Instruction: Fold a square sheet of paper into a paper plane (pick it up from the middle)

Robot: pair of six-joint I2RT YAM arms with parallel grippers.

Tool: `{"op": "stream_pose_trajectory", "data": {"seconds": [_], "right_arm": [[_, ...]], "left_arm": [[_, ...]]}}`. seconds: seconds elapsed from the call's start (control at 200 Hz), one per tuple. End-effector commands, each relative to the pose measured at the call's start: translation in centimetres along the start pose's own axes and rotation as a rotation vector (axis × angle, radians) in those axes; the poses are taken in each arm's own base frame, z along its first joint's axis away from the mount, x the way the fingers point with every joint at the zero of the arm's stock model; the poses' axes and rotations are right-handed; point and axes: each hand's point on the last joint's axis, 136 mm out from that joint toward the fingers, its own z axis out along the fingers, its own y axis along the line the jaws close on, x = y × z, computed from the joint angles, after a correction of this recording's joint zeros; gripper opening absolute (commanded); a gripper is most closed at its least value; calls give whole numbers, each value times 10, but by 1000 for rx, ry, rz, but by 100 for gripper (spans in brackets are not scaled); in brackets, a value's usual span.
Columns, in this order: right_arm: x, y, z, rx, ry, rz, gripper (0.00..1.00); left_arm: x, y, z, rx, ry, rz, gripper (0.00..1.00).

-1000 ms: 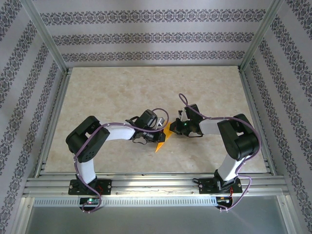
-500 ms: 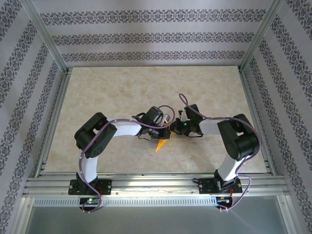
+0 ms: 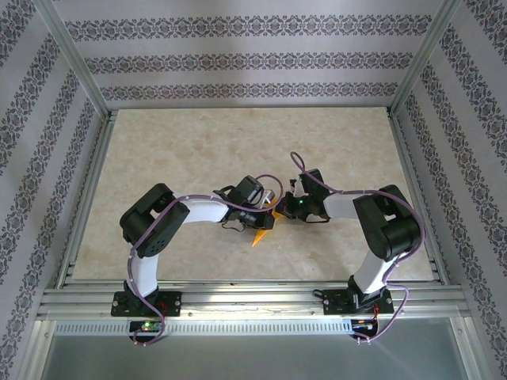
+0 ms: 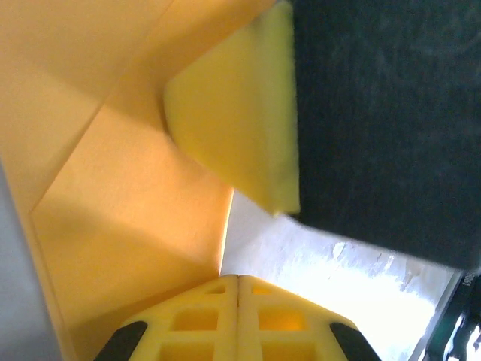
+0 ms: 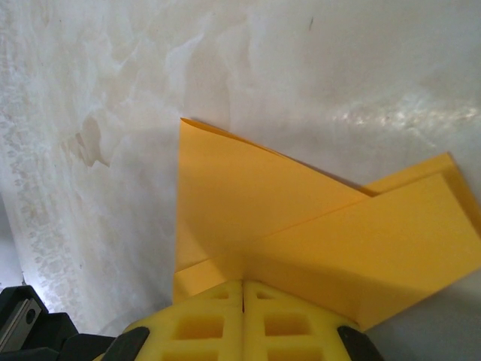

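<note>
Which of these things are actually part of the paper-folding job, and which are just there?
Part of the job: orange paper, left gripper, right gripper.
Just surroundings: marble-look table, patterned walls, metal frame.

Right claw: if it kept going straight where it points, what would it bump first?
The paper: it lies right at the tips of the shut right claw. Whether it's pinched is unclear; past it is table.
</note>
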Motion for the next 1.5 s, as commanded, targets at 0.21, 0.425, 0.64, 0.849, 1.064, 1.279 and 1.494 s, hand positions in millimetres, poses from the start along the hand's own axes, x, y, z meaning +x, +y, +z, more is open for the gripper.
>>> {"op": "stream_pose_trajectory", "data": {"seconds": [0.21,0.425,0.64,0.849,1.064,1.279,1.494], "right_arm": [[23,-64,1,222,35,102,0],[21,-59,0,208,38,95,0],[22,-60,-3,211,33,93,0],[23,-61,-2,209,40,96,0],[25,-61,-1,208,49,96,0],[26,-63,-1,213,52,96,0],[26,-63,0,207,55,95,0]], "left_arm": [[71,33,-25,-105,115,-43,2],[63,17,-43,-78,68,-16,4],[43,-16,-46,45,29,14,7],[39,-24,-30,104,51,16,10],[56,3,-13,40,89,-50,9],[87,18,-25,18,113,-96,8],[110,23,-42,22,107,-125,8]]}}
